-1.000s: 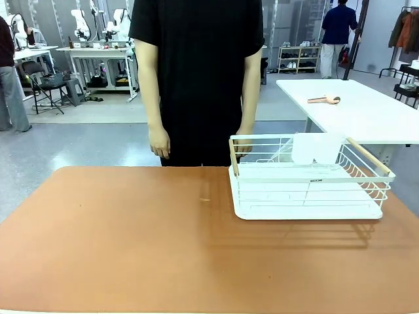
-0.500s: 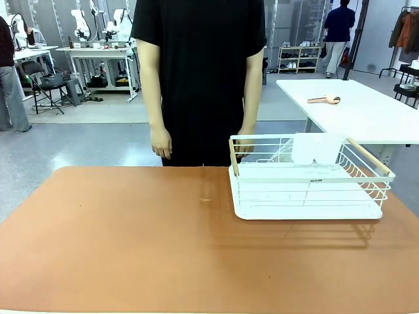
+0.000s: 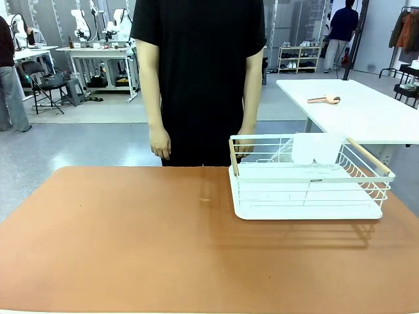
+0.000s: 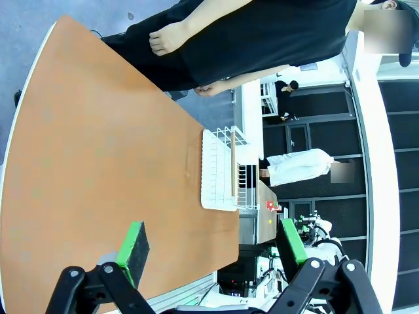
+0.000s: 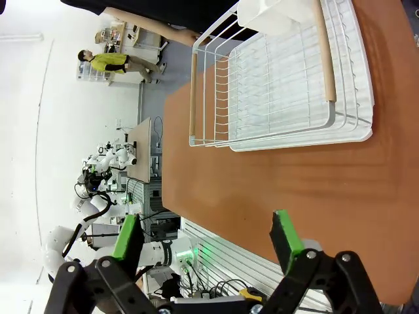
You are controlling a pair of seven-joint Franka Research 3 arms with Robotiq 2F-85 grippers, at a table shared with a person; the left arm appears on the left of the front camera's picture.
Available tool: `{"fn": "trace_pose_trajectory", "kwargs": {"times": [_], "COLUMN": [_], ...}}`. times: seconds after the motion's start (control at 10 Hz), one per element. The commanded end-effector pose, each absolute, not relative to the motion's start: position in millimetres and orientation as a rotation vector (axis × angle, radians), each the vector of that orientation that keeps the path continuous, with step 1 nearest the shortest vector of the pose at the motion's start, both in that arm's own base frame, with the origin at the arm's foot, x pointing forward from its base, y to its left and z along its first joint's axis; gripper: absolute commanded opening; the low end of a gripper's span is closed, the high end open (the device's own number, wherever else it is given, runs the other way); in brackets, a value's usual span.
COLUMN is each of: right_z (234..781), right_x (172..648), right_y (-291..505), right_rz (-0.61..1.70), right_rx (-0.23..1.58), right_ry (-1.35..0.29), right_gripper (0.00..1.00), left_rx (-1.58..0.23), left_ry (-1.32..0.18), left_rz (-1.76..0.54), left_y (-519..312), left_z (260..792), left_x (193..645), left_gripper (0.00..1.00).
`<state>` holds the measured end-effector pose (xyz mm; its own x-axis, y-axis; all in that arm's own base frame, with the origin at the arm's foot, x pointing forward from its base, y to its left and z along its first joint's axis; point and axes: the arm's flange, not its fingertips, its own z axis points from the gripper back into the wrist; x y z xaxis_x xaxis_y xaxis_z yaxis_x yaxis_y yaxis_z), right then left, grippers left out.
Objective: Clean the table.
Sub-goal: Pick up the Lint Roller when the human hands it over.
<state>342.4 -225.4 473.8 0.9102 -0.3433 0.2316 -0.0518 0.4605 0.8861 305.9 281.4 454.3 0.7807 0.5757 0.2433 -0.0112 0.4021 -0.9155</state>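
The left gripper (image 4: 213,242) is hanging released and empty above the table (image 3: 131,248), which is spanning the foreground. A white wire rack (image 3: 308,176) is sitting on its right part, where the right gripper (image 5: 204,235) is hovering, jaws spread.

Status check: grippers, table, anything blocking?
Left gripper, right gripper: jaws open, empty. Table: white wire rack sits far right. Person standing at far edge, beside rack.
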Motion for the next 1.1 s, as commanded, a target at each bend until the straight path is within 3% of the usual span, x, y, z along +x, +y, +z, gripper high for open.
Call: {"fn": "trace_pose_trajectory", "kwargs": {"times": [0.0, 1.0], "right_z": [476.2, 476.2], "right_x": [340.0, 340.0], "right_y": [-222.9, -222.9], "right_rz": [-0.187, -0.187], "right_rx": [1.106, 1.106], "right_ry": [-0.42, -0.42], "right_gripper": [1.0, 1.0], "left_rx": [-1.124, -1.124], "left_ry": [-0.615, -0.615], "left_rz": [0.381, 0.381], "left_y": [281.3, 281.3], "left_z": [454.4, 454.4], "left_x": [303.1, 303.1], "left_gripper": [1.0, 1.0]}}
